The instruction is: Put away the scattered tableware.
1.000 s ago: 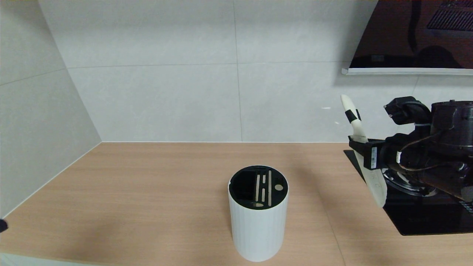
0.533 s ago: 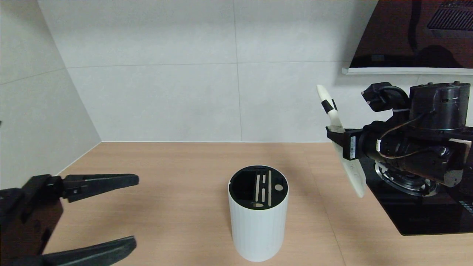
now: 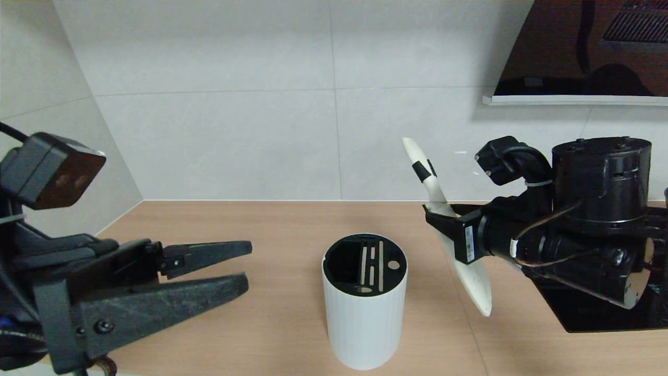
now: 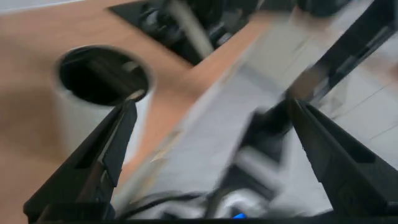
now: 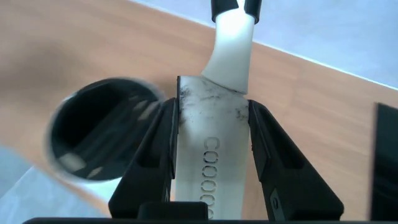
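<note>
A white cylindrical holder (image 3: 365, 313) with a black slotted top stands on the wooden counter (image 3: 250, 230), toward its front. To the right of the holder and above the counter, my right gripper (image 3: 443, 224) is shut on a white knife (image 3: 472, 282) with a black band on its handle. The blade points down and the handle tilts up toward the wall. In the right wrist view the knife (image 5: 214, 143) sits between the fingers, with the holder (image 5: 102, 137) beside it. My left gripper (image 3: 248, 265) hangs open left of the holder, its tips pointing at it. The left wrist view has the holder (image 4: 102, 81) beyond the spread fingers (image 4: 93, 168).
A black cooktop (image 3: 600, 308) with a burner lies at the counter's right end, under my right arm. A dark range hood (image 3: 589, 52) hangs above it. Tiled walls close off the back and left sides.
My left gripper has come into view from the left and moved toward the holder, open. My right gripper has carried the knife leftward, from over the cooktop to near the holder.
</note>
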